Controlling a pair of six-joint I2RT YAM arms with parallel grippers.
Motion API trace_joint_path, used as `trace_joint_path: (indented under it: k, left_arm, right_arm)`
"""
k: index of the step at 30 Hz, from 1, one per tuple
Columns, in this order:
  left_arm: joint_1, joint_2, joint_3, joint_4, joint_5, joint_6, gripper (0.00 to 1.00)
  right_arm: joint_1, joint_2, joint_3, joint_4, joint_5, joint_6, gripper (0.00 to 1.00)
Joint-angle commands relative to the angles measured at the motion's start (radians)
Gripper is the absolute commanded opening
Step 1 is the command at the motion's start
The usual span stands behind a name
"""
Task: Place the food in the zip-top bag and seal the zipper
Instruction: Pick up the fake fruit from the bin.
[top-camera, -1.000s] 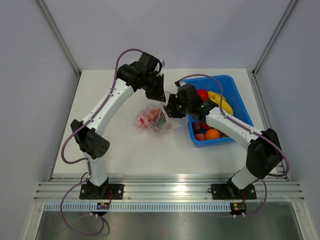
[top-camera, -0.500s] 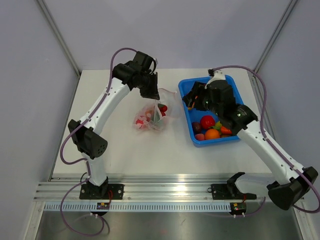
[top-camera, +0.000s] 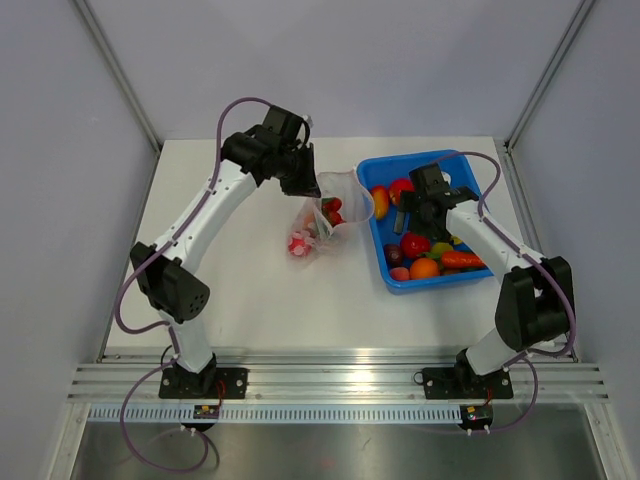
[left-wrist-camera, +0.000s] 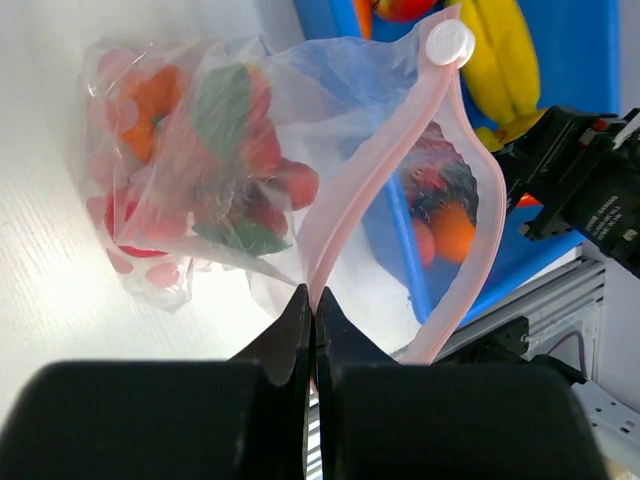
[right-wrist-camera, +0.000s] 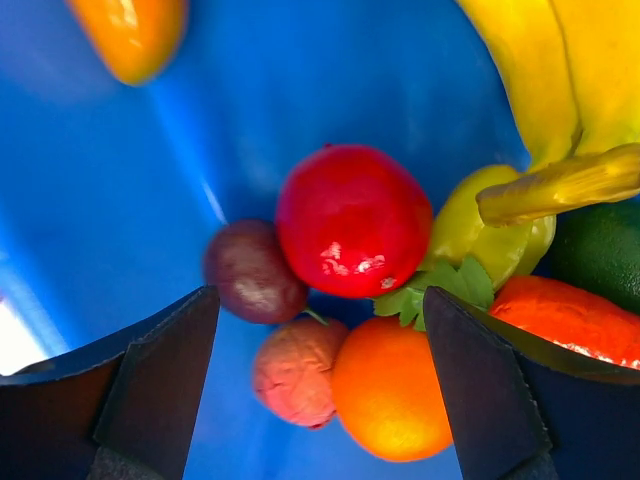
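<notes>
- Toward the near end of the blue tray (top-camera: 432, 284) much food (right-wrist-camera: 388, 388) is left unpacked. A red fruit (right-wrist-camera: 352, 220), an orange fruit and a small purple one are bunched together, with a banana (right-wrist-camera: 530, 60) further in.
- Over that bunch the right gripper (right-wrist-camera: 318, 300) is hung, its fingers spread wide and nothing between them (a second ago it was at the bag's mouth, left of the tray, with the fingers closer together). A fresh pick is judged to be starting, and the red fruit is best centred under the gap.
- Just beside the tray's left wall the zip-top bag (left-wrist-camera: 200, 150) is held up, partly filled, with its mouth gaping toward the tray. It is held in about the same place as before.
- Beyond the bag, left of the tray's far corner, the left gripper (left-wrist-camera: 311, 300) is clamped fully shut on the zipper (left-wrist-camera: 372, 180) at one end of the mouth.
- Sealing is judged to be some way off.
</notes>
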Motion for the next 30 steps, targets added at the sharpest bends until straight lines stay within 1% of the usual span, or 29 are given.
trace_joint_path:
  k: [1, 6, 12, 14, 15, 16, 18, 19, 20, 26, 30]
  left_arm:
    - [0.003, 0.004, -0.069, 0.043, 0.025, -0.005, 0.00]
    - [0.003, -0.044, -0.129, 0.077, 0.023, -0.003, 0.00]
    - [0.003, -0.053, -0.126, 0.064, 0.031, 0.004, 0.00]
    - [0.003, -0.055, -0.129, 0.064, 0.037, 0.004, 0.00]
    - [0.003, -0.056, -0.129, 0.064, 0.040, 0.004, 0.00]
    - [0.003, -0.058, -0.123, 0.063, 0.039, 0.006, 0.00]
    - [0.003, -0.056, -0.115, 0.055, 0.033, 0.007, 0.00]
    - [0.003, -0.055, -0.100, 0.048, 0.033, 0.009, 0.00]
    - [0.003, -0.053, -0.095, 0.044, 0.031, 0.010, 0.00]
    - [0.003, -0.030, -0.063, 0.035, 0.017, 0.013, 0.00]
    - [0.003, -0.018, -0.060, 0.029, 0.020, 0.013, 0.00]
  right_arm:
    - [0.005, 0.031, -0.017, 0.004, 0.037, -0.025, 0.91]
    - [0.005, 0.086, -0.037, 0.051, 0.015, -0.026, 0.92]
    - [0.002, 0.146, -0.048, 0.125, 0.011, -0.025, 0.89]
    - [0.000, 0.143, -0.051, 0.142, 0.034, -0.017, 0.82]
    - [0.000, 0.135, -0.051, 0.140, 0.038, -0.013, 0.76]
    - [0.000, 0.102, -0.058, 0.145, 0.052, -0.005, 0.64]
    - [0.002, 0.032, -0.068, 0.159, 0.054, -0.003, 0.55]
    - [0.002, 0.007, -0.065, 0.157, 0.057, -0.006, 0.46]
    - [0.000, -0.016, -0.060, 0.146, 0.060, -0.009, 0.42]
    - [0.002, -0.160, -0.003, 0.059, 0.035, -0.031, 0.38]
    - [0.003, -0.280, 0.049, 0.030, -0.029, -0.040, 0.38]
